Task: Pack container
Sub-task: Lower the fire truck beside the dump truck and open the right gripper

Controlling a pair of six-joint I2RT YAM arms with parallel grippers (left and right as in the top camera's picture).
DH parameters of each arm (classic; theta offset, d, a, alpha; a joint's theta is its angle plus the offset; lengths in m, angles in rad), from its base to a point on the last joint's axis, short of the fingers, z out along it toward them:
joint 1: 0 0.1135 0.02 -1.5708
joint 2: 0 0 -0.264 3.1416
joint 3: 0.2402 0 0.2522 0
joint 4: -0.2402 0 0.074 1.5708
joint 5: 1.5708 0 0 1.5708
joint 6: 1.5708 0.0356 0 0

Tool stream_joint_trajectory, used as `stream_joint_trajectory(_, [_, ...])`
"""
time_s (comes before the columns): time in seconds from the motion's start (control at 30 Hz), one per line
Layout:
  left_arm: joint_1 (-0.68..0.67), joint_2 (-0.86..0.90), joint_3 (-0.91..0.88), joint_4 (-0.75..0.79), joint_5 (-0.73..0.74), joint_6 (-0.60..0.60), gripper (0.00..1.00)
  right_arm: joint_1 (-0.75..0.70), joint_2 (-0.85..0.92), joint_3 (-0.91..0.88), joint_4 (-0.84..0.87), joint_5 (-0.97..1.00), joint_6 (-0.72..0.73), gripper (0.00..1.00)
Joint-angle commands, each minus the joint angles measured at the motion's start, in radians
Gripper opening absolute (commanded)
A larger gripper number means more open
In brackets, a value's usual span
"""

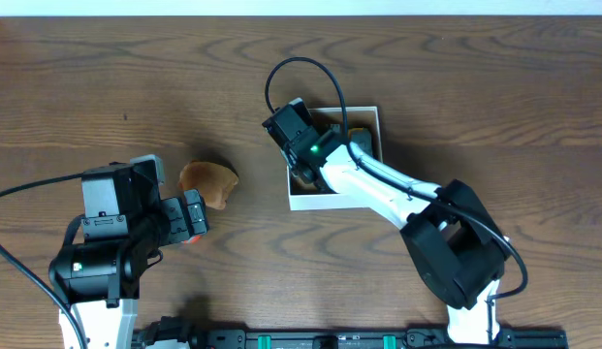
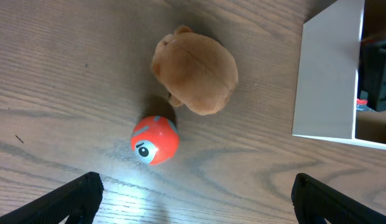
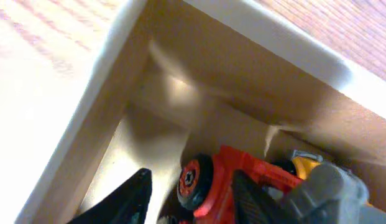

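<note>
We locate the container (image 1: 315, 202) on the table (image 1: 87, 78), right of centre. The right gripper (image 3: 199, 196) sits inside it, jaws parted around a red toy car (image 3: 248, 171) (one finger stands clear of the wheel). The left gripper (image 2: 205, 202) hangs spread wide over a red ball (image 2: 155, 139), just beside a brown plush toy (image 2: 196, 71).

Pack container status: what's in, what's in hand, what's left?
Done: a red toy vehicle lies inside the container. In hand: nothing gripped; the right end effector stands open around the vehicle, and the left end effector is open above the table. Left: the brown plush and red ball sit on the table outside the container.
</note>
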Motion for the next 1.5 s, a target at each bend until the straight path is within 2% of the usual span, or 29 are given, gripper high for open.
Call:
stream_joint_trajectory(0.0, [-0.004, 0.002, 0.017, -0.003, 0.010, 0.008, 0.98, 0.010, -0.108, 0.012, -0.001, -0.040, -0.045, 0.49])
stream_joint_trajectory(0.33, [-0.004, 0.002, 0.017, -0.010, 0.010, 0.008, 0.98, -0.021, -0.406, 0.021, -0.024, -0.040, -0.060, 0.51])
stream_joint_trajectory(0.6, [-0.004, 0.002, 0.017, -0.010, 0.010, 0.008, 0.98, -0.038, -0.472, 0.021, -0.099, -0.027, -0.055, 0.49])
stream_joint_trajectory(0.67, [-0.004, 0.002, 0.017, -0.010, 0.010, 0.008, 0.98, -0.048, -0.467, 0.021, -0.126, -0.058, -0.042, 0.43])
stream_joint_trajectory(0.77, [-0.004, 0.002, 0.017, -0.010, 0.010, 0.008, 0.98, -0.064, -0.443, 0.021, -0.169, -0.106, -0.023, 0.16])
stream_joint_trajectory(0.87, [-0.004, 0.002, 0.017, -0.010, 0.010, 0.008, 0.98, -0.078, -0.399, 0.021, -0.177, -0.106, -0.009, 0.03])
stream_joint_trajectory(1.23, [-0.004, 0.002, 0.017, -0.010, 0.010, 0.008, 0.98, -0.100, -0.219, 0.021, -0.158, -0.110, -0.003, 0.01])
stream_joint_trajectory(1.47, [-0.004, 0.002, 0.017, -0.010, 0.010, 0.008, 0.98, -0.101, -0.177, 0.021, -0.183, -0.124, 0.025, 0.01])
